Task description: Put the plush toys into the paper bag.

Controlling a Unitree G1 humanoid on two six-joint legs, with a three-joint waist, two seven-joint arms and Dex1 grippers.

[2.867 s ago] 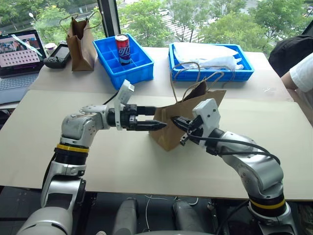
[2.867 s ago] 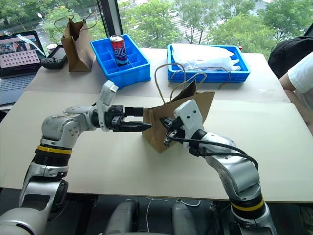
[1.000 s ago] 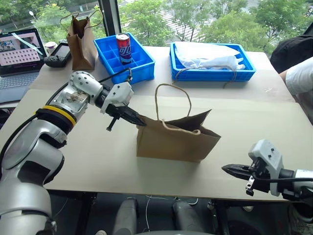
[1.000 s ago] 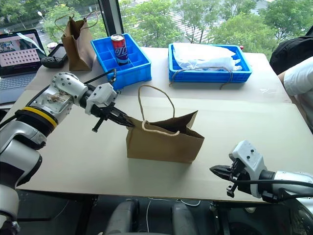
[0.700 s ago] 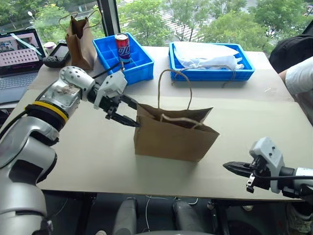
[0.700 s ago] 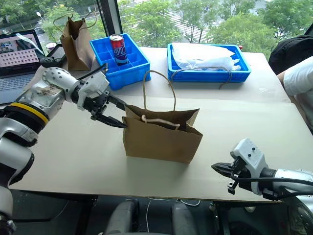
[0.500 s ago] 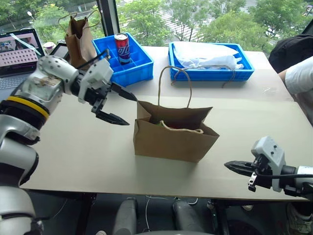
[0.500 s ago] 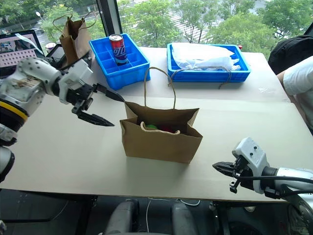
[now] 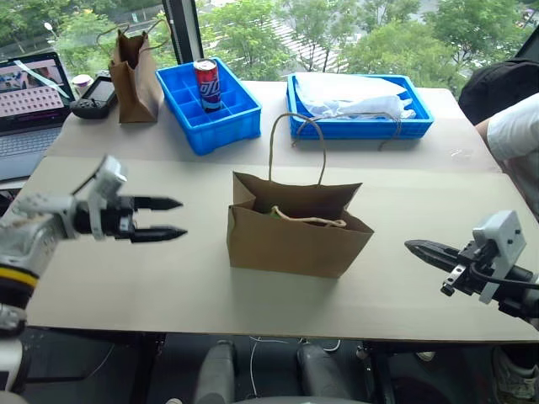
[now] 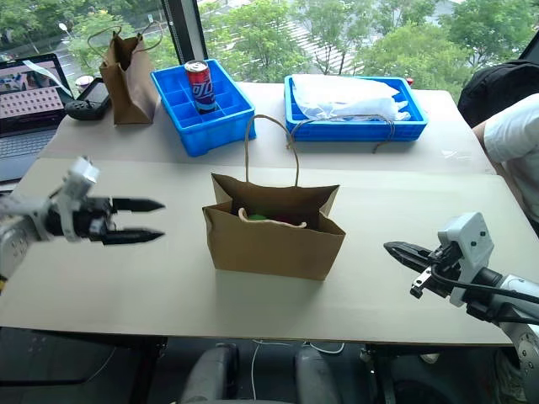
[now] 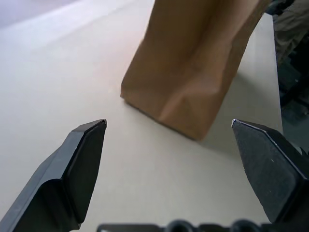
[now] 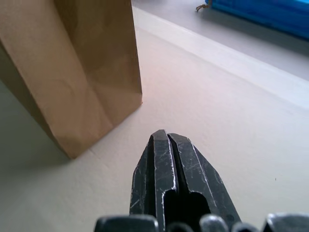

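The paper bag stands upright at the table's middle, mouth open, with one cord handle raised and the other lying on the rim. A patch of a light green plush toy shows inside the mouth; the rest of the inside is hidden by the bag's walls. My left gripper hovers open and empty a short way left of the bag, pointing at it. The left wrist view shows its spread fingers framing the bag's end. My right gripper is shut and empty to the right of the bag, aimed at the bag's end.
At the back stand a narrower dark brown bag, a blue divided bin holding a soda can, and a blue tray with white plastic. A laptop sits far left. A person's sleeve is at the right edge.
My left gripper opened, released the bag's left rim and drew away to the left and lower. The bag settled upright. My right gripper shifted slightly right and up, staying shut.
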